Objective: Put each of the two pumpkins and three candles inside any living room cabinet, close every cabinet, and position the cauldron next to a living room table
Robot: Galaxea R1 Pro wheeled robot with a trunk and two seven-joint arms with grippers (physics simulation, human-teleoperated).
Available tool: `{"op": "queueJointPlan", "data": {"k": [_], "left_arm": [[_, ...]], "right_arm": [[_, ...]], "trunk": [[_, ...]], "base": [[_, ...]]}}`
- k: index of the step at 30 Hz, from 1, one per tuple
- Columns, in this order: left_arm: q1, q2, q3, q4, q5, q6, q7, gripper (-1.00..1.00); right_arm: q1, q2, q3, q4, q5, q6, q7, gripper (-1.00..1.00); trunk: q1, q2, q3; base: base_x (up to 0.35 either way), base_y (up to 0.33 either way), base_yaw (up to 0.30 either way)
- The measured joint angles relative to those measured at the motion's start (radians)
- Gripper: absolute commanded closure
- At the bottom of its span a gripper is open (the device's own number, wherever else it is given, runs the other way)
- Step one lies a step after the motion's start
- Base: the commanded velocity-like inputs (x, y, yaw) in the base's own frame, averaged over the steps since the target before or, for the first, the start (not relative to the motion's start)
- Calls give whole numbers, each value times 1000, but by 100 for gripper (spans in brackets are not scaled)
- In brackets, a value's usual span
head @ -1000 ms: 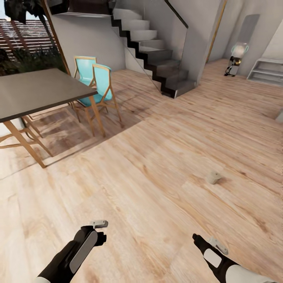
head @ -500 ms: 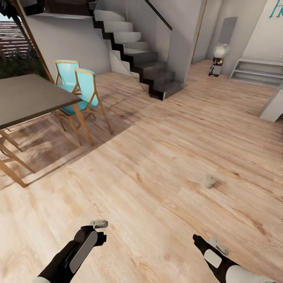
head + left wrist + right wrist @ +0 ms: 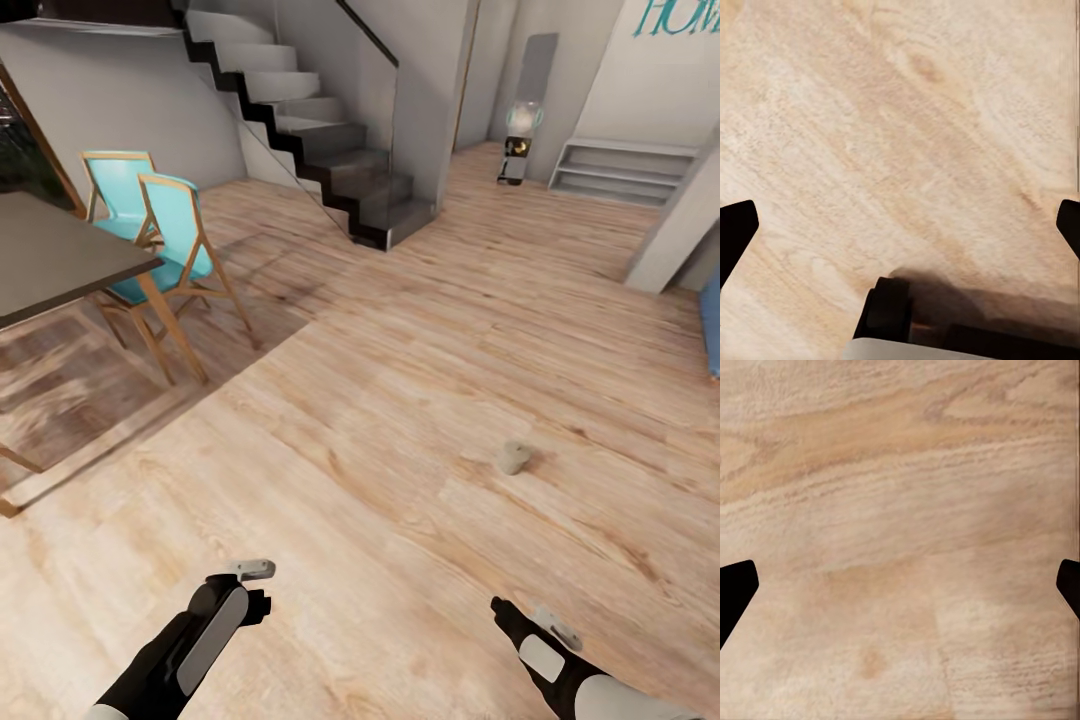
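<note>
Head view: we've got a cream candle (image 3: pixel 516 457) lying on the floor (image 3: pixel 400 420), ahead of the right gripper (image 3: pixel 505 608) and well apart from it. Roll on carelessly and we'd probably knock it away. Since the earlier frame the camera has swung right, so the table (image 3: pixel 60 255) and chairs (image 3: pixel 165 225) sit further left.

Left wrist: left gripper (image 3: pixel 900 225) spread wide, holding nothing, bare planks between the tips.

Right wrist: same deal, wide and empty.

Teal script letters reading "HOM", cut off by the picture's edge, stand on the pale wall (image 3: pixel 640 70).
</note>
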Motion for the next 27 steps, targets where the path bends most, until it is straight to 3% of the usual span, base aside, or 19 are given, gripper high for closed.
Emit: {"op": "queueJointPlan", "data": {"k": [27], "left_arm": [[0, 1, 1, 0, 0, 0, 0, -100]], "right_arm": [[0, 2, 1, 0, 2, -6, 15, -100]], "trunk": [[0, 0, 27]], "base": [[0, 0, -241]]}}
